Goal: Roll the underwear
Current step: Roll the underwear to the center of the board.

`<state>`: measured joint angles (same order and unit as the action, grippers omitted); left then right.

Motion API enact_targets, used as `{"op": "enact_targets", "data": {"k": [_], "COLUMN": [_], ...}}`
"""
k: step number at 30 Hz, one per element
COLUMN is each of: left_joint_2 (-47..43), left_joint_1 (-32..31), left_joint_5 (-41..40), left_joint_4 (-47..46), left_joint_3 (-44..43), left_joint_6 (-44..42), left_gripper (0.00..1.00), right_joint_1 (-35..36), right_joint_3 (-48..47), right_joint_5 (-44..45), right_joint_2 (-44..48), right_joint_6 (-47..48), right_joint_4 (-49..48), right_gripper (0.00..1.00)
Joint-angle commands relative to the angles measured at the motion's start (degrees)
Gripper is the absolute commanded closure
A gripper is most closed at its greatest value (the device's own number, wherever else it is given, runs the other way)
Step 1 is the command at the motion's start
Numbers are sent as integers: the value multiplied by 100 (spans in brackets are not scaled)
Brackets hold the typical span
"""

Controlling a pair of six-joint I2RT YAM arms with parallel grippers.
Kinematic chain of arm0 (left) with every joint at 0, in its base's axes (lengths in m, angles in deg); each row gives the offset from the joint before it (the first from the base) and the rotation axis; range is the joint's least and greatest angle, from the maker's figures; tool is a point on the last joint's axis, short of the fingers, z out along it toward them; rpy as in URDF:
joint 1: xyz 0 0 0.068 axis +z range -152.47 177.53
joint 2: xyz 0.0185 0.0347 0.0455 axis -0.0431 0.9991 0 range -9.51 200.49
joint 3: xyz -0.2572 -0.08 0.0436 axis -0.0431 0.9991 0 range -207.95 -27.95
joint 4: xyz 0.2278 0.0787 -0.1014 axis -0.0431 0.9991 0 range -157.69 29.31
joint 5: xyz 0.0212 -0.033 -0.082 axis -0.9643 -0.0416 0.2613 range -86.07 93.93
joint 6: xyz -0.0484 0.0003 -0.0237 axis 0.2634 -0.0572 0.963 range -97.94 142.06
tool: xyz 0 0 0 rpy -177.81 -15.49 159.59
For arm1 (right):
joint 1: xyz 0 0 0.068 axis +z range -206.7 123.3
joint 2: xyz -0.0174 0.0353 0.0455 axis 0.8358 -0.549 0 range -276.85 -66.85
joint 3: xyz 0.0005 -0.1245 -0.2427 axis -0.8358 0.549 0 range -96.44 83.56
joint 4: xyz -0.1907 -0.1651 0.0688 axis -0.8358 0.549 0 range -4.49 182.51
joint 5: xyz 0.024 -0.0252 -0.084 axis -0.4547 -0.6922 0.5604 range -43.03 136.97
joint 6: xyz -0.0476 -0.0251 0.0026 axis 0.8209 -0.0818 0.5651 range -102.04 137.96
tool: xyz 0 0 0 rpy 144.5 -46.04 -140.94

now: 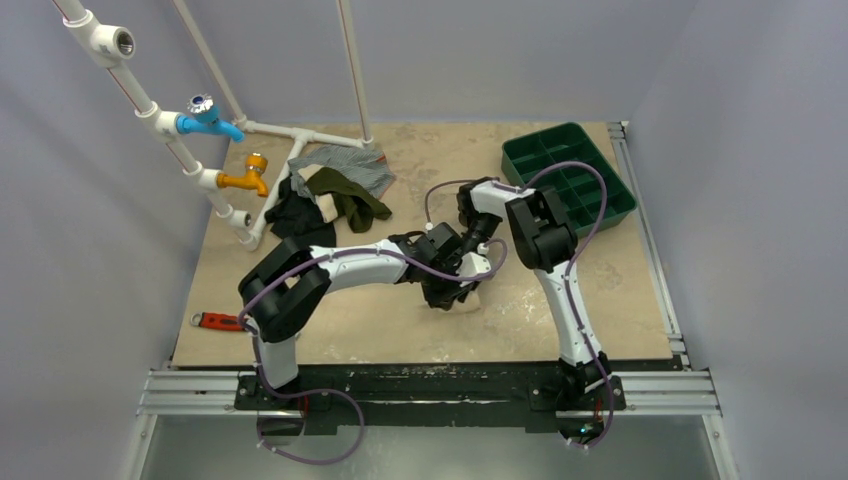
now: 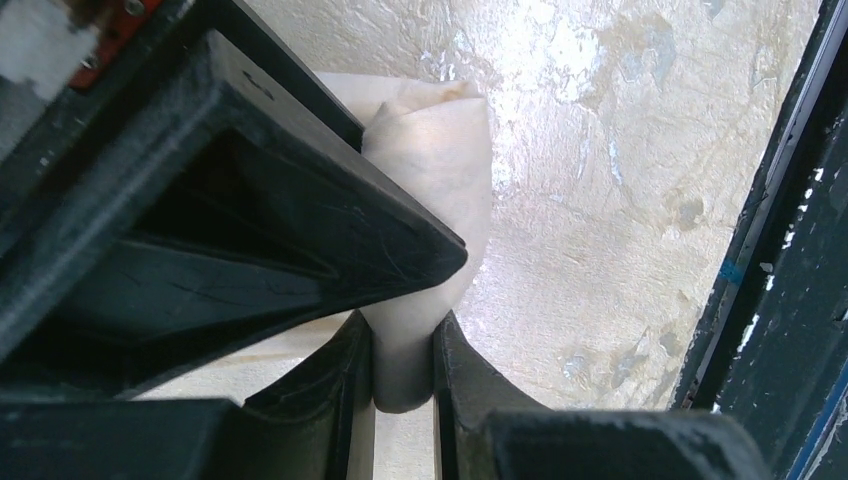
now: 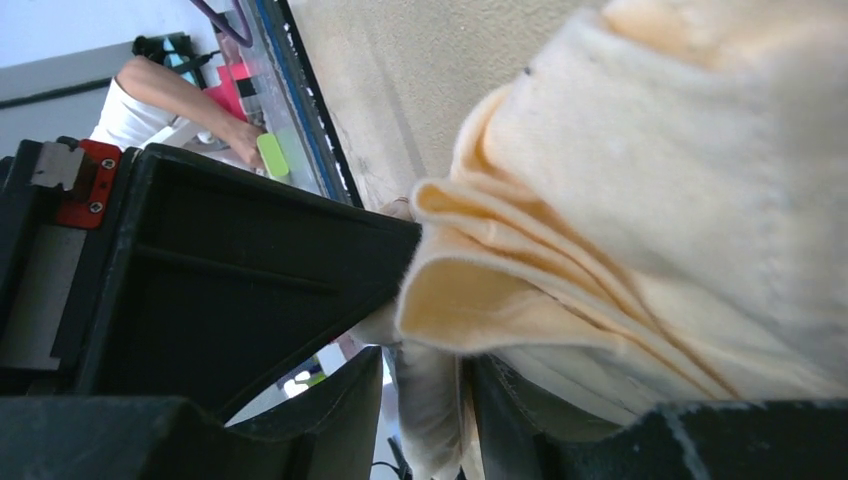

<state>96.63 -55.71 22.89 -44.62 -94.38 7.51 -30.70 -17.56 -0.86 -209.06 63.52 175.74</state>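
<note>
The underwear (image 1: 472, 299) is a pale beige-peach cloth, folded into a thick bundle at the middle of the table. My left gripper (image 1: 446, 291) reaches in from the left. In the left wrist view its jaws (image 2: 403, 350) are closed on a rolled end of the underwear (image 2: 435, 170), which lies on the table. My right gripper (image 1: 470, 256) comes down from the far side. In the right wrist view its jaws (image 3: 425, 395) are part open around a hanging fold, with layered folds of the underwear (image 3: 640, 200) filling the view above.
A green compartment tray (image 1: 570, 180) stands at the back right. An olive-green garment (image 1: 352, 197), a grey striped garment (image 1: 350, 163) and a dark one (image 1: 295, 215) lie by the white pipe frame (image 1: 262, 190) at the back left. A red wrench (image 1: 215, 321) lies front left.
</note>
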Motion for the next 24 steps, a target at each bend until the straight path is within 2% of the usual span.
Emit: {"op": "enact_targets", "data": {"k": [1, 17, 24], "left_joint_2": [516, 659, 749], "left_joint_1": [-73, -73, 105], "left_joint_5": [-30, 13, 214], "left_joint_4": [502, 617, 762], "left_joint_3": [233, 119, -40], "left_joint_6": [-152, -163, -93], "left_gripper": [100, 100, 100], "right_joint_1": [-304, -812, -1194], "right_joint_3": [-60, 82, 342], "right_joint_5": [496, 522, 604], "right_joint_2": [100, 470, 980], "right_joint_6": [366, 557, 669], "right_joint_4": [-1362, -1228, -1222], "right_gripper": [60, 61, 61]}}
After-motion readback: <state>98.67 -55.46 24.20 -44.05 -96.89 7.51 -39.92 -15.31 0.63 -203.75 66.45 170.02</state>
